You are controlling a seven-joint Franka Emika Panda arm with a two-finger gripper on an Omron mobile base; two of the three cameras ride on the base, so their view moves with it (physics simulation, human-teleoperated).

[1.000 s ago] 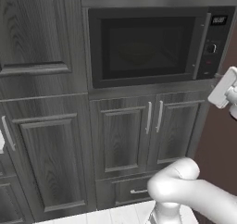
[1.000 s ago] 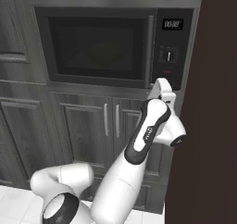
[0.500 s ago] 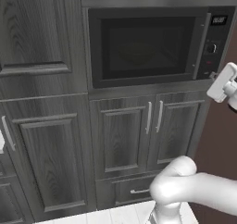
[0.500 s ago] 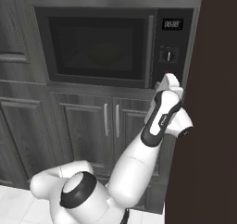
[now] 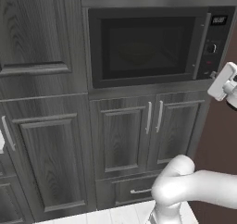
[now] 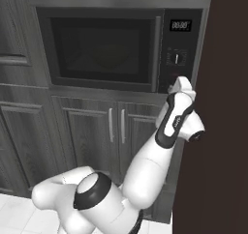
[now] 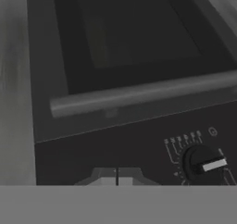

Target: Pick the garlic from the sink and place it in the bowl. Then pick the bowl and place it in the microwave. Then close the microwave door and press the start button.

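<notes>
Counted one microwave [image 5: 152, 45], one microwave door [image 5: 143, 47], one dial [image 7: 202, 164], two cabinet handles [image 5: 154, 117] beneath.

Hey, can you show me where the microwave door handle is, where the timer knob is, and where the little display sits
microwave door handle [image 7: 139, 94], hand view, middle of the grey bar.
timer knob [image 7: 202, 163], hand view, on the dark round dial by its pale pointer.
display [image 6: 180, 25], right base view, centre of the small screen atop the control panel.
</notes>
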